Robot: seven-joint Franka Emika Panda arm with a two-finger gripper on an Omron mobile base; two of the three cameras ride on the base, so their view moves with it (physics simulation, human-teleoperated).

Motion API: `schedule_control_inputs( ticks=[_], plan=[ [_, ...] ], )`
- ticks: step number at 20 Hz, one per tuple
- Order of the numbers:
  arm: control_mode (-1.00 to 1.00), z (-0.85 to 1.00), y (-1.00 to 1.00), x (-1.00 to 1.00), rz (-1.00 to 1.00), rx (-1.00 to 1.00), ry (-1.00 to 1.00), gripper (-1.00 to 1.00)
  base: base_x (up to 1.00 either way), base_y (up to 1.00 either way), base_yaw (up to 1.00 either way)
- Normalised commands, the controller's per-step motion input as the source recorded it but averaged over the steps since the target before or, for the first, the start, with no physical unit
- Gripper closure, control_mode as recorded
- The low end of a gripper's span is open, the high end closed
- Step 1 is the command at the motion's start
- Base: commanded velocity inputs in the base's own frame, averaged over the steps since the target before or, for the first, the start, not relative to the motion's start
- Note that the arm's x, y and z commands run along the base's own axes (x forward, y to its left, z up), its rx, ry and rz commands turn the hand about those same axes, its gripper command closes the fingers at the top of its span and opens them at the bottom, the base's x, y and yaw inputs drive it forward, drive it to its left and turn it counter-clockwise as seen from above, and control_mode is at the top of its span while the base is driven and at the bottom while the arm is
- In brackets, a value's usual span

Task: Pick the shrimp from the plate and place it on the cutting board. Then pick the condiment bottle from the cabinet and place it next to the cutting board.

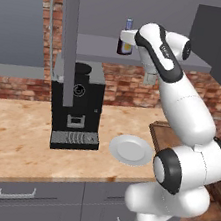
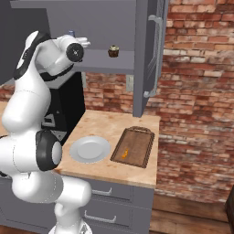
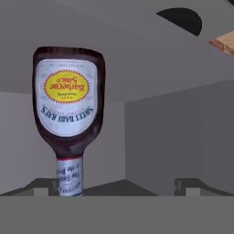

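Reaching toward the condiment bottle [image 3: 68,112] on the cabinet [image 1: 92,46] shelf, my gripper [image 3: 116,185] is spread and empty; the bottle sits off-centre near one fingertip [image 3: 43,186], so I should centre before closing.

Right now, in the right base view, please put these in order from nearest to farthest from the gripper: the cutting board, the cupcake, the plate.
The gripper is up at the cabinet shelf.
1. The cupcake: on the same shelf, further along it.
2. The plate: down on the counter, below the shelf.
3. The cutting board: on the counter beyond the plate, carrying the shrimp.
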Motion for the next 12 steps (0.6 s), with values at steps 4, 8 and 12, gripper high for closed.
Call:
schedule_control_inputs(
  ticks=[4,8,12],
  plan=[
    [-1.0,0.15,0.01,0.0,0.0,0.04,0.01,-1.0,0.0,0.0,0.0],
    [-1.0,0.13,0.01,0.0,0.0,0.04,0.01,-1.0,0.0,0.0,0.0],
    [-1.0,0.11,0.05,0.0,0.0,0.03,0.02,-1.0,0.0,0.0,0.0]
  ],
)
